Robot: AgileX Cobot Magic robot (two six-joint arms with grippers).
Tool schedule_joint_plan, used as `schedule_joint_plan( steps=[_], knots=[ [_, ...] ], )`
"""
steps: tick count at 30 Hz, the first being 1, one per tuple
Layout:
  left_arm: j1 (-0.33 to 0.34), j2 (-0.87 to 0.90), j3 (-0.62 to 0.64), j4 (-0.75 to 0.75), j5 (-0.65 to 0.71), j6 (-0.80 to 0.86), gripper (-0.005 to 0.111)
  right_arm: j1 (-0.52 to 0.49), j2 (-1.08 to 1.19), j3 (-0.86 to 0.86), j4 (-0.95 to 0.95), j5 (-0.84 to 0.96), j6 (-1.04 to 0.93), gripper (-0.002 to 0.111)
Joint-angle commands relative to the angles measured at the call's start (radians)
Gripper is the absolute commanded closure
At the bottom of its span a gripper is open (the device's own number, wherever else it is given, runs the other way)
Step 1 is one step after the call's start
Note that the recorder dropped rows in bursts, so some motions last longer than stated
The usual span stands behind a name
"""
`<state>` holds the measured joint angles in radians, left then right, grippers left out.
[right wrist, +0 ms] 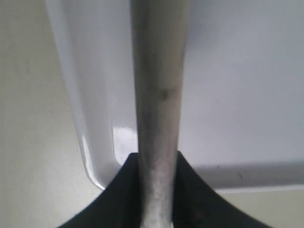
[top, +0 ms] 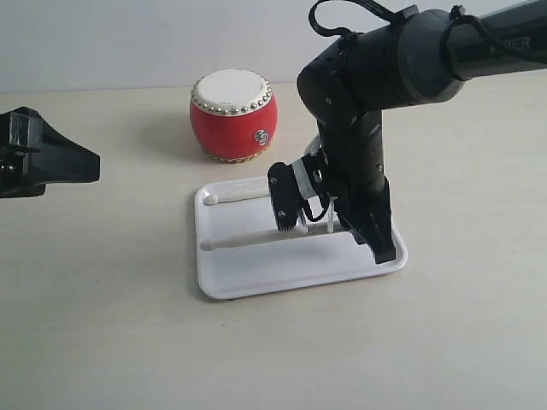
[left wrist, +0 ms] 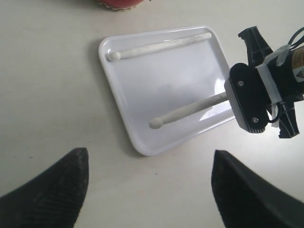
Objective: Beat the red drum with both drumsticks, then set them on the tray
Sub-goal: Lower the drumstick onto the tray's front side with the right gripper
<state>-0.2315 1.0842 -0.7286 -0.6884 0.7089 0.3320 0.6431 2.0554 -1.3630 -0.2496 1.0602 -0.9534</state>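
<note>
The red drum [top: 232, 115] stands behind the white tray [top: 256, 273]. One drumstick [top: 241, 196] lies along the tray's far rim and also shows in the left wrist view [left wrist: 161, 46]. My right gripper [top: 359, 235] is shut on the handle end of the other drumstick [top: 256, 241], which stretches low across the tray [left wrist: 142, 80] with its rounded tip [left wrist: 155, 124] near the left rim. In the right wrist view the stick [right wrist: 159, 71] sits tight between the fingers of that gripper [right wrist: 156, 161]. My left gripper [left wrist: 149, 164] hangs open and empty over bare table beside the tray.
The right arm's wrist and camera mount [left wrist: 266, 90] stand over the tray's right end. The left arm [top: 43, 158] is at the far left of the pale table [top: 111, 299]. Only the drum's lower edge [left wrist: 118, 2] shows in the left wrist view.
</note>
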Motion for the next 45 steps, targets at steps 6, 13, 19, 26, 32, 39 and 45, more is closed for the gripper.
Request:
schedule_joint_plan(
  steps=[6, 13, 19, 26, 32, 39, 45],
  knots=[
    [0.003, -0.006, 0.003, 0.001, 0.011, 0.003, 0.037, 0.0, 0.041, 0.01, -0.023, -0.013, 0.042, 0.108],
    [0.003, -0.006, 0.003, 0.001, 0.011, 0.003, 0.037, 0.0, 0.041, 0.01, -0.016, -0.029, 0.042, 0.107],
    [0.003, -0.006, 0.003, 0.001, 0.013, 0.003, 0.037, 0.0, 0.041, 0.01, -0.015, -0.039, 0.062, 0.099],
    [0.003, -0.006, 0.003, 0.001, 0.017, 0.003, 0.037, 0.0, 0.041, 0.01, -0.015, -0.039, 0.065, 0.097],
    [0.003, -0.006, 0.003, 0.001, 0.017, 0.003, 0.037, 0.0, 0.041, 0.01, -0.017, -0.055, 0.096, 0.097],
    [0.003, -0.006, 0.003, 0.001, 0.017, 0.003, 0.037, 0.0, 0.041, 0.01, -0.017, -0.062, 0.109, 0.097],
    [0.003, -0.006, 0.003, 0.001, 0.017, 0.003, 0.037, 0.0, 0.041, 0.01, -0.019, -0.071, 0.112, 0.097]
  ],
)
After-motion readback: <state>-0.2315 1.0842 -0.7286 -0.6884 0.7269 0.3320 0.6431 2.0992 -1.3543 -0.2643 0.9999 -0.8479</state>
